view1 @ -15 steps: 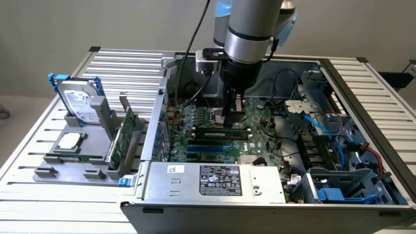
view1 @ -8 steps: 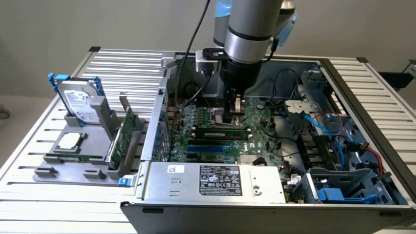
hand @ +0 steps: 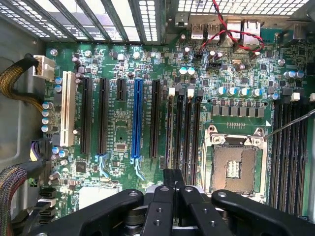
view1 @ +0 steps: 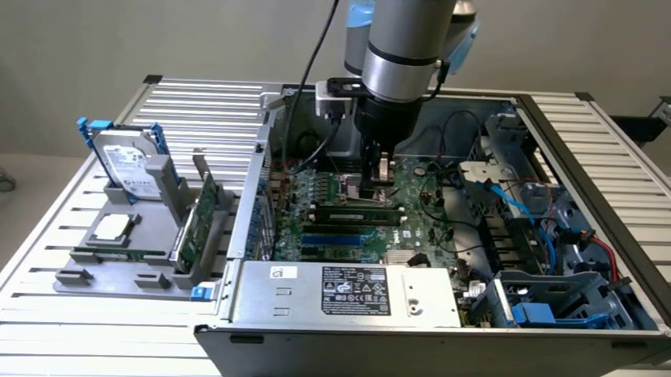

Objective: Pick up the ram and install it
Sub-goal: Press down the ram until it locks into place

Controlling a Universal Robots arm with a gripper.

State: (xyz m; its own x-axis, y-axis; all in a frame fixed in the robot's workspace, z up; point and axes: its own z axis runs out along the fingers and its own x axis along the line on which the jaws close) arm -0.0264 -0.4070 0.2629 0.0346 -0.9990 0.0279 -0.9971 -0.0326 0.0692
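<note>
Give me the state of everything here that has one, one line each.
Pincer, shut, over the memory slots.
Ram, set in a memory slot.
Computer case, side open.
CPU socket, empty.
Blue expansion slot, empty.
Hard drive, upright in the tray holder.
Expansion card, on edge in the tray holder.

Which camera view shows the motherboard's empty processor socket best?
The wrist view: the processor socket lies open, seen almost straight on. The exterior view shows the socket at a slant, beside the jaws.
</note>
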